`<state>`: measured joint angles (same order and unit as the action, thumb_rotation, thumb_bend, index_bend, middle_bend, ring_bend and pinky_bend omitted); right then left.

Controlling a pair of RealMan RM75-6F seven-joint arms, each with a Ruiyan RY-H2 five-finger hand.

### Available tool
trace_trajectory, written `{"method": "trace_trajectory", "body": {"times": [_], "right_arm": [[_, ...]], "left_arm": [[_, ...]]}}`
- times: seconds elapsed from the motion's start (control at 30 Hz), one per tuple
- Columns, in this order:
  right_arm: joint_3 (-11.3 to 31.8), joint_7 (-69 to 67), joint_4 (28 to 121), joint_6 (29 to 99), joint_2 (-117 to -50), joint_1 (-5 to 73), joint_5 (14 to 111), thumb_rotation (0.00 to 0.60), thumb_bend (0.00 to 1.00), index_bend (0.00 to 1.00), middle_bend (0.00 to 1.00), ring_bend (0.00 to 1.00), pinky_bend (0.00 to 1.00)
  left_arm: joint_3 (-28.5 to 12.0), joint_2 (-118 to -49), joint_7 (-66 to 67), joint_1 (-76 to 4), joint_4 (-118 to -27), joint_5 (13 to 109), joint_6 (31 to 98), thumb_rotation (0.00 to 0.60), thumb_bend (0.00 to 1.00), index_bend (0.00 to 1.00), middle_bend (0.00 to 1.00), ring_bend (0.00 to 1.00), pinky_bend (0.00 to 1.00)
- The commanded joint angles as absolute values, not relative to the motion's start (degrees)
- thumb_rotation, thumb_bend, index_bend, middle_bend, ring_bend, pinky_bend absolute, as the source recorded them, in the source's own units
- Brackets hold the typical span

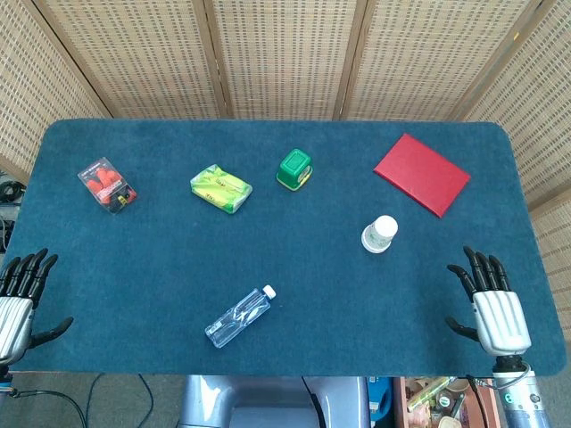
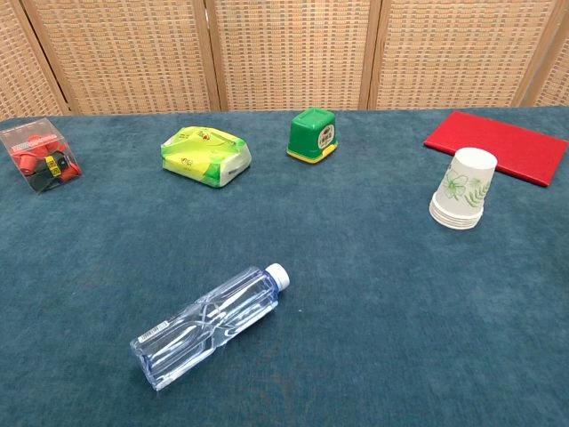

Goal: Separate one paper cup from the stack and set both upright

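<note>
Paper cup stack (image 1: 380, 234) (image 2: 462, 189) stands mouth-down on blue table (image 1: 357, 303), at 3 o'clock from centre, just below red book (image 1: 421, 174); number of nested cups unclear. Left hand (image 1: 20, 294) at 8 o'clock table edge, fingers spread, holding nothing, partly cut off by frame. Right hand (image 1: 492, 308) at 4 o'clock, fingers spread, empty. Chest view shows neither hand. Clear water bottle (image 1: 238, 316) lies on side at 6 o'clock.

Woven rattan screen panels (image 1: 285, 53) stand behind the blue-carpeted table (image 1: 161, 267).
</note>
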<state>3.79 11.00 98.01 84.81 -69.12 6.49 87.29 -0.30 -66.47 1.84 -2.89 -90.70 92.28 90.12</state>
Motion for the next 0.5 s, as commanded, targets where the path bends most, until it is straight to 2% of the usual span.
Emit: {"method": "trace_trajectory", "body": {"times": [0.03, 0.5], "right_arm": [[3.84, 10.97, 97.89, 84.68, -69.13, 6.57, 87.21, 0.600, 0.13, 0.23, 0.00, 0.00, 0.04], [3.54, 11.04, 98.30, 84.55, -69.13, 6.61, 87.70, 0.600, 0.13, 0.23, 0.00, 0.00, 0.04]], "left_arm": [[-0.32, -66.54, 1.96, -2.93, -90.64, 92.29, 90.10, 0.600, 0.20, 0.00, 0.00, 0.00, 0.00], [-0.31, -66.34, 1.16, -2.83, -90.53, 92.61, 90.60, 0.600, 0.20, 0.00, 0.00, 0.00, 0.00]]}}
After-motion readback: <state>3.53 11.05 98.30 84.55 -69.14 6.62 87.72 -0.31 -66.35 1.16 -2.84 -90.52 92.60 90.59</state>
